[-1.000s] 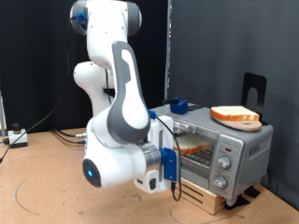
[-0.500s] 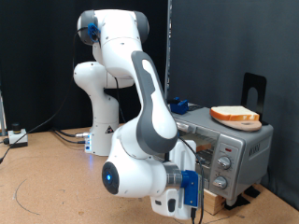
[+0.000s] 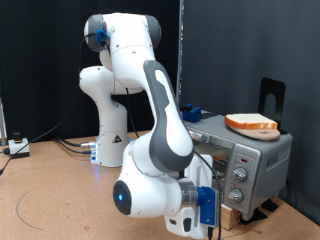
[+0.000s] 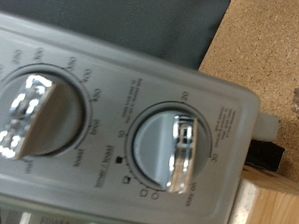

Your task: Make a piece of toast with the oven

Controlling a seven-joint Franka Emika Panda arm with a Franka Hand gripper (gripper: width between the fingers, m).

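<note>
Setting: black curtain behind a brown wooden tabletop [image 3: 50, 195], with cables trailing at the exterior view's left edge.
Robot: white Franka arm [image 3: 140, 100], its base towards the far left of the scene, bent forward and low so that its large wrist joint fills the near middle of the exterior view.
Gripper: gripper [image 3: 207, 218] hangs low at the near edge, just in front of the oven's control panel; a blue part shows on it. Its fingers are cut off by the picture edge and do not show in the wrist view, so I cannot tell whether they are apart or together. Nothing is seen between them.
Oven: silver-grey toaster oven [image 3: 240, 165] at the right of the scene, standing on a wooden block [image 3: 228, 212]. Most of its door is hidden behind the arm.
Knobs: round knobs in a column on the oven's right panel [image 3: 238, 175]. The wrist view shows two of them very close: a knob with a chrome bar handle [image 4: 177, 151] ringed by printed numbers, and a second chrome knob [image 4: 33, 114] beside it, partly cut off.
Toast: one piece of toast [image 3: 251, 124], pale with an orange-brown crust, lies flat on the oven's roof.
Other: a black stand [image 3: 273, 95] rises behind the oven at far right; a small blue object [image 3: 190, 112] sits near the oven's far left corner.
</note>
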